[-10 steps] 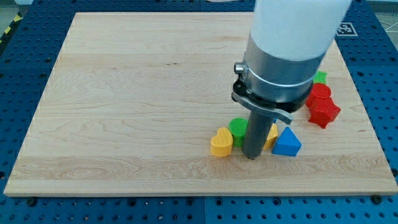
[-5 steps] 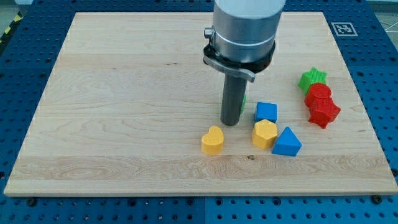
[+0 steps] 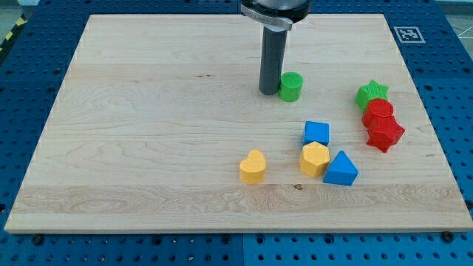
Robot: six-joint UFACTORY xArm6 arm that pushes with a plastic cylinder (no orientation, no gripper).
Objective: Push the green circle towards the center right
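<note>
The green circle (image 3: 290,86) stands on the wooden board (image 3: 148,133), right of its centre and in the upper half. My tip (image 3: 269,92) rests on the board right against the circle's left side. The rod rises straight up from there to the view's top edge.
A green star (image 3: 372,93), a red cylinder-like block (image 3: 380,111) and a red star-like block (image 3: 385,134) cluster at the right edge. A blue cube (image 3: 316,133), a yellow hexagon (image 3: 315,158), a blue triangle (image 3: 340,168) and a yellow heart (image 3: 253,166) lie below the circle.
My tip has moved towards the view's top, pushing the green circle up from among the yellow and blue blocks. The yellow heart has shifted slightly left.
</note>
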